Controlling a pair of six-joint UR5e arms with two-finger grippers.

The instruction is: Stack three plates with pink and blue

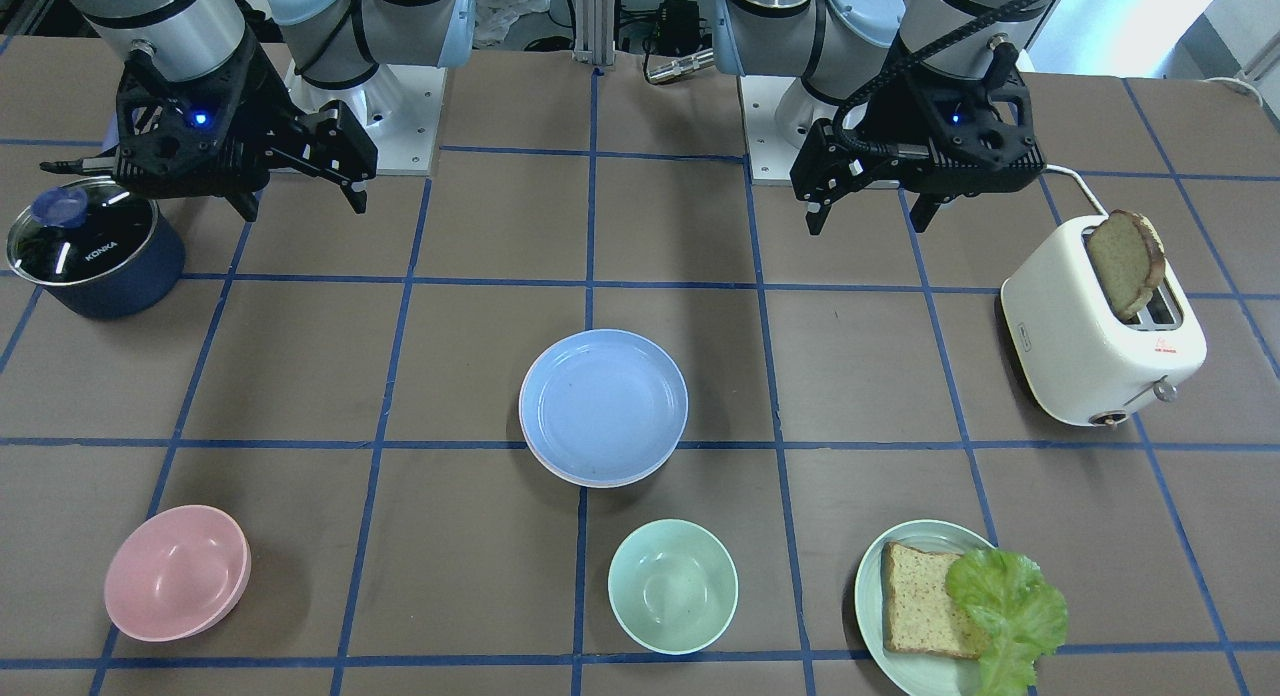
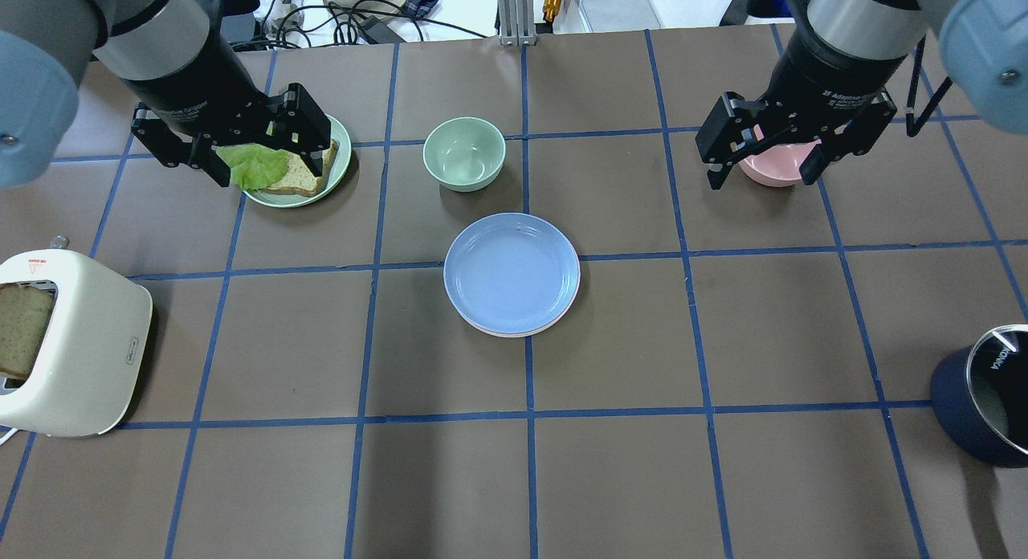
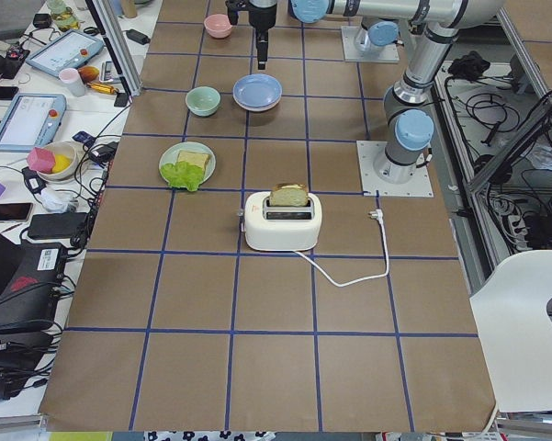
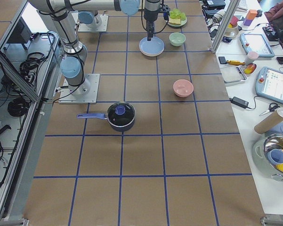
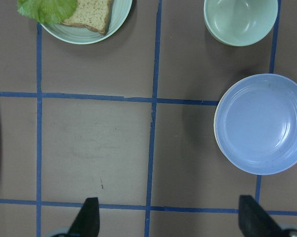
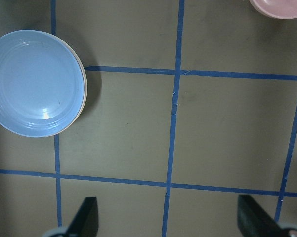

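The light blue plate lies on top of a stack at the table's middle, also in the overhead view. A pale pink rim and a cream rim peek out beneath it; the lower plates are otherwise hidden. My left gripper is open and empty, high above bare table, with the stack to one side in its wrist view. My right gripper is open and empty, high near the pink bowl, well apart from the stack.
A mint bowl stands just beyond the stack. A pink bowl sits beyond my right gripper. A mint plate with bread and lettuce, a white toaster with a slice of bread, and a dark blue lidded pot stand around.
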